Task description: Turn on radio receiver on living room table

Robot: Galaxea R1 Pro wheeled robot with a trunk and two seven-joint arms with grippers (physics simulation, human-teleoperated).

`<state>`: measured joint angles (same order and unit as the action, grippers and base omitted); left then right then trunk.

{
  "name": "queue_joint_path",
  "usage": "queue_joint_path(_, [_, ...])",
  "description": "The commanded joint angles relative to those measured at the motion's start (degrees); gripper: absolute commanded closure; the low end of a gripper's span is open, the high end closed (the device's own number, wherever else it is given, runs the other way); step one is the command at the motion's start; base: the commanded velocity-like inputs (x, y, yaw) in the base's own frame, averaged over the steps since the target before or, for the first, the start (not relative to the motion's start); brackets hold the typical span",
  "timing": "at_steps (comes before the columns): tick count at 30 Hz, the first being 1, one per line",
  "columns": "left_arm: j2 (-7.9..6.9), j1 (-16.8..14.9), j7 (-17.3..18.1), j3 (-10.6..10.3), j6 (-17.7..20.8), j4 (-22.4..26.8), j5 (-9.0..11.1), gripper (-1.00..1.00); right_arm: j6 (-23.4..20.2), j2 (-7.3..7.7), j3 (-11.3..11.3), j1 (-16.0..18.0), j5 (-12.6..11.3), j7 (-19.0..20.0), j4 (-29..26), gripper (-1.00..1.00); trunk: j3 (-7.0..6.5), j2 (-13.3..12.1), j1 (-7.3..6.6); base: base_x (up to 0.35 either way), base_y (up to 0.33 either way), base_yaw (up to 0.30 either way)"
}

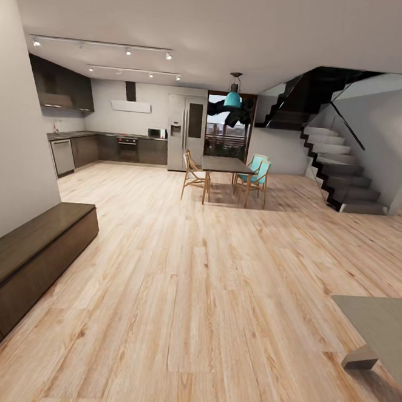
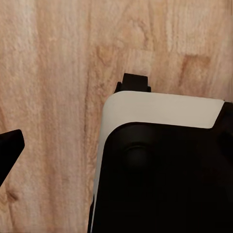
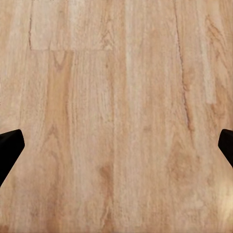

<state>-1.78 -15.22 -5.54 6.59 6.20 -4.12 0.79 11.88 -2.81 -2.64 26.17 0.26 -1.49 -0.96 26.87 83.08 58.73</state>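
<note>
— Floorboards (image 1: 204, 299) everywhere; grey table (image 1: 385, 330) corner at the right, radio unseen.
— Right gripper (image 3: 116, 145)?
— Fingers spread wide, holding nothing.
— Left gripper (image 2: 9, 150)?
— One fingertip visible; can't tell.

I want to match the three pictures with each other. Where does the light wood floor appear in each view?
Head view: the wood floor covers the middle and bottom, from the kitchen to the low grey table at the right edge.
Left wrist view: the floor lies behind a black and white robot part.
Right wrist view: the floor lies beneath the open right gripper.
Shared landmark: the floor's long pale planks.
</note>
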Motion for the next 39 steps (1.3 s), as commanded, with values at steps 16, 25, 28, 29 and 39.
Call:
queue_joint_path(16, [0.02,0.0,0.0,0.0,0.0,0.0,0.0,-1.0,0.0,0.0,0.0,0.0,0.0,0.0,0.0,-1.0,0.0,0.0,0.0,0.0,0.0,0.0])
queue_joint_path(25, [0.02,0.0,0.0,0.0,0.0,0.0,0.0,-1.0,0.0,0.0,0.0,0.0,0.0,0.0,0.0,-1.0,0.0,0.0,0.0,0.0,0.0,0.0])
queue_joint_path(28, [0.02,0.0,0.0,0.0,0.0,0.0,0.0,-1.0,0.0,0.0,0.0,0.0,0.0,0.0,0.0,-1.0,0.0,0.0,0.0,0.0,0.0,0.0])
queue_joint_path(29, [0.02,0.0,0.0,0.0,0.0,0.0,0.0,-1.0,0.0,0.0,0.0,-0.1,0.0,0.0,0.0,-1.0,0.0,0.0,0.0,0.0,0.0,0.0])
queue_joint_path(39, [0.02,0.0,0.0,0.0,0.0,0.0,0.0,-1.0,0.0,0.0,0.0,0.0,0.0,0.0,0.0,-1.0,0.0,0.0,0.0,0.0,0.0,0.0])
